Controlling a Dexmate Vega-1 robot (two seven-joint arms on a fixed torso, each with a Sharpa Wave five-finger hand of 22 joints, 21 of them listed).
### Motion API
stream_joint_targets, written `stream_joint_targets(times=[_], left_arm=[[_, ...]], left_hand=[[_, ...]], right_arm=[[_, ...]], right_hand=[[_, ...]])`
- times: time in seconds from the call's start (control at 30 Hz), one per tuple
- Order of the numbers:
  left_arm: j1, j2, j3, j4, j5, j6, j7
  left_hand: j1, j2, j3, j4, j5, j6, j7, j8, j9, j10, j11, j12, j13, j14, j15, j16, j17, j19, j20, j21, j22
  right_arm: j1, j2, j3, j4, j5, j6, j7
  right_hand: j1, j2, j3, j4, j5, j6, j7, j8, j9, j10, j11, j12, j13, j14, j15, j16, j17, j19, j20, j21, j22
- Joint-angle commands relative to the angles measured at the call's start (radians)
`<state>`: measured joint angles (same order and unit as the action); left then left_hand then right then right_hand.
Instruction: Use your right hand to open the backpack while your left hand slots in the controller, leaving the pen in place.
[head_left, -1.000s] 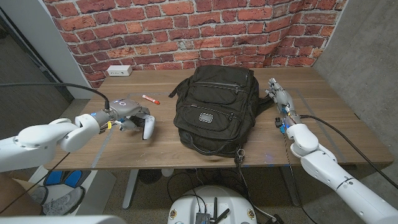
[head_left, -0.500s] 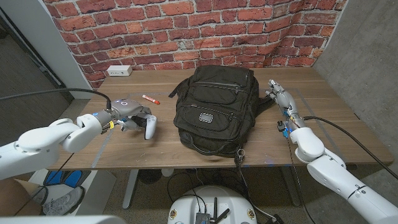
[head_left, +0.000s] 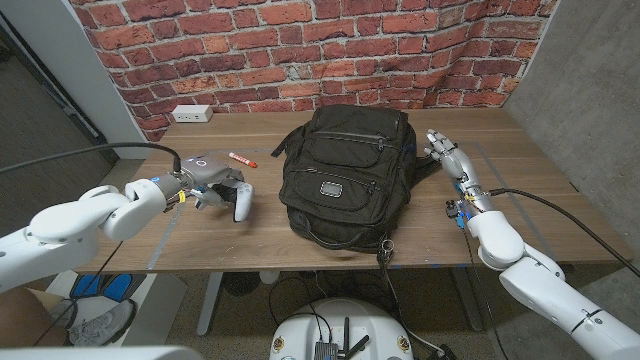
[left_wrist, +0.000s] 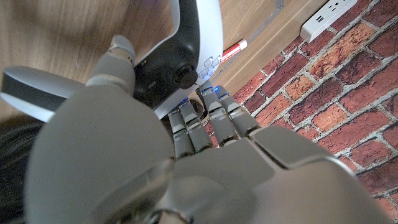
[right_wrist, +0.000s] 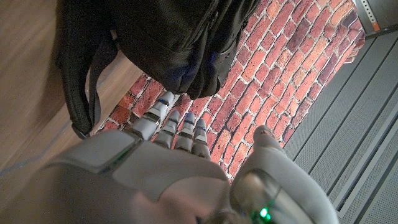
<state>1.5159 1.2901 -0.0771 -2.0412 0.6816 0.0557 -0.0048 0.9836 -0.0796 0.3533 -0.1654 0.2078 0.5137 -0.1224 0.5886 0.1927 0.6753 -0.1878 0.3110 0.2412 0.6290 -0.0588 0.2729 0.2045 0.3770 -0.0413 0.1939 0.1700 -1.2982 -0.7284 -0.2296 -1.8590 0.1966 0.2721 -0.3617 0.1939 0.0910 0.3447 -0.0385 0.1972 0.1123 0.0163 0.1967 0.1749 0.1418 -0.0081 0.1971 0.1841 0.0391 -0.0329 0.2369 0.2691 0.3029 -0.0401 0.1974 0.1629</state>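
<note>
The right hand (head_left: 447, 153) is edging closer to the black backpack (head_left: 346, 177), now just beside its right side, fingers spread and holding nothing; the left arm is shifting slightly while the controller stays in its grasp. The left hand (head_left: 205, 178) is gripping the white game controller (head_left: 240, 203), fingers wrapped over its black centre, as the left wrist view shows (left_wrist: 186, 56). The controller is sitting left of the backpack, apart from it. The backpack is lying closed at the table's (head_left: 300, 245) middle. A red pen (head_left: 241, 158) is lying behind the left hand, near the white power strip (head_left: 190, 114).
</note>
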Motion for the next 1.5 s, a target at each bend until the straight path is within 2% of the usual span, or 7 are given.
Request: stream_joint_targets(times=[0.03, 0.6, 1.0, 1.23, 1.5], left_arm=[[-0.059, -0.022, 0.025, 0.028, 0.021, -0.049, -0.016], [-0.143, 0.009, 0.093, 0.045, 0.008, -0.050, -0.042], [-0.182, 0.037, 0.138, 0.046, -0.005, -0.037, -0.043], [-0.193, 0.052, 0.156, 0.045, -0.013, -0.024, -0.037], [-0.214, 0.067, 0.184, 0.045, -0.017, -0.015, -0.025]], left_hand=[[0.035, 0.102, 0.004, 0.002, 0.005, 0.098, -0.035, 0.016, 0.005, 0.044, -0.028, 0.007, 0.002, 0.016, -0.178, -0.004, 0.001, -0.005, -0.158, -0.002, 0.002], [0.037, 0.104, 0.003, -0.002, 0.005, 0.108, -0.033, 0.014, 0.004, 0.059, -0.027, 0.005, 0.003, 0.028, -0.178, -0.007, 0.001, -0.003, -0.158, -0.001, 0.002], [0.038, 0.109, 0.004, -0.002, 0.005, 0.112, -0.032, 0.013, 0.004, 0.063, -0.027, 0.002, 0.003, 0.035, -0.179, -0.010, 0.000, -0.002, -0.158, -0.001, 0.002], [0.037, 0.111, 0.005, -0.001, 0.005, 0.113, -0.033, 0.011, 0.004, 0.067, -0.027, 0.000, 0.004, 0.039, -0.178, -0.011, 0.000, -0.001, -0.158, -0.001, 0.002], [0.038, 0.113, 0.005, -0.002, 0.005, 0.118, -0.033, 0.010, 0.004, 0.073, -0.027, -0.002, 0.004, 0.043, -0.179, -0.014, 0.000, -0.001, -0.158, -0.001, 0.002]], right_arm=[[-0.057, -0.017, 0.017, -0.048, -0.106, 0.007, -0.031], [-0.111, -0.014, 0.022, -0.103, -0.308, -0.017, -0.097], [-0.157, -0.044, 0.039, -0.171, -0.466, -0.084, -0.126], [-0.189, -0.066, 0.047, -0.213, -0.537, -0.126, -0.123], [-0.205, -0.067, 0.029, -0.222, -0.634, -0.149, -0.160]], right_hand=[[0.033, -0.003, 0.007, -0.027, -0.004, 0.025, -0.004, 0.009, 0.006, 0.026, -0.001, 0.013, 0.004, 0.029, -0.003, 0.010, -0.006, 0.027, -0.003, 0.006, 0.003], [0.070, -0.020, 0.014, -0.072, -0.008, 0.047, -0.003, 0.014, 0.009, 0.045, -0.010, 0.014, 0.007, 0.057, -0.012, 0.013, -0.016, 0.039, -0.001, 0.001, 0.003], [0.101, -0.034, 0.018, -0.104, -0.011, 0.073, -0.011, 0.021, 0.011, 0.072, -0.018, 0.019, 0.008, 0.098, -0.018, 0.023, -0.025, 0.045, 0.002, -0.003, 0.003], [0.108, -0.041, 0.017, -0.113, -0.012, 0.070, -0.013, 0.018, 0.012, 0.077, -0.022, 0.018, 0.008, 0.104, -0.020, 0.022, -0.029, 0.047, 0.004, -0.004, 0.003], [0.123, -0.056, 0.015, -0.124, -0.015, 0.058, -0.021, 0.013, 0.013, 0.093, -0.018, 0.019, 0.011, 0.124, -0.026, 0.024, -0.034, 0.051, 0.004, -0.005, 0.003]])
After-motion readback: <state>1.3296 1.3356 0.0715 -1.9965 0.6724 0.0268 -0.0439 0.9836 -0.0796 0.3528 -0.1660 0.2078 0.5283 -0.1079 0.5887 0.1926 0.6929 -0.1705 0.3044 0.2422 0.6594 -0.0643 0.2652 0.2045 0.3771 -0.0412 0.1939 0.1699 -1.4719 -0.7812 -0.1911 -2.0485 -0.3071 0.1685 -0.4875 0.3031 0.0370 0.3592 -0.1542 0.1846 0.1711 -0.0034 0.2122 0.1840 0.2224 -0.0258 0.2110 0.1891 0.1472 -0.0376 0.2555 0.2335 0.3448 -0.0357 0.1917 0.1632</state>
